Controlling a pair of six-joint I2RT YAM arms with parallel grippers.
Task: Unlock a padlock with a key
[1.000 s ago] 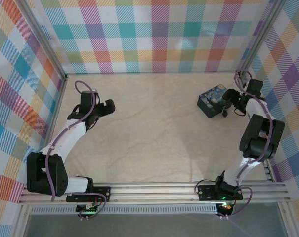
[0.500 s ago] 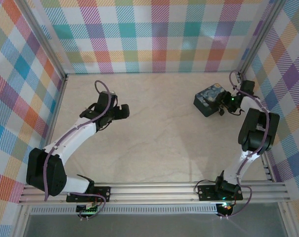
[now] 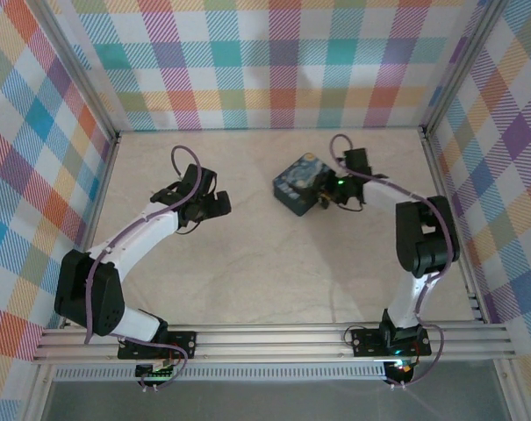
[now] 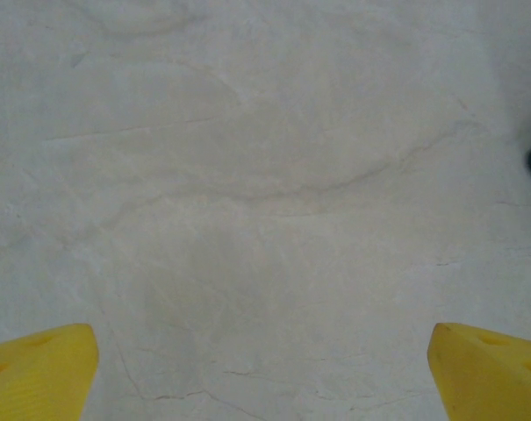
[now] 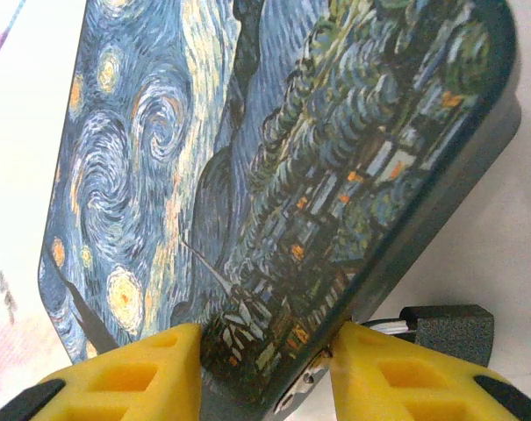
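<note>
Top camera high behind, looking down on the table (image 3: 274,263), left wrist close over its bare surface, right wrist tight on blue tin (image 5: 247,175), shared with top view

Dark-grey padlock (image 5: 447,331) just beside tin (image 5: 247,175)

The tabletop (image 4: 265,175) wears a matt, cream covering, faintly veined like marble. The tin (image 5: 247,158) has a smooth, glossy printed lid and a darker side with a soft sheen. The right end effector (image 5: 265,351) has fingers (image 5: 133,377) of matt yellow plastic, moulded with hollow cells; the left end effector (image 4: 263,355) shows the same yellow, finely ribbed.
</note>
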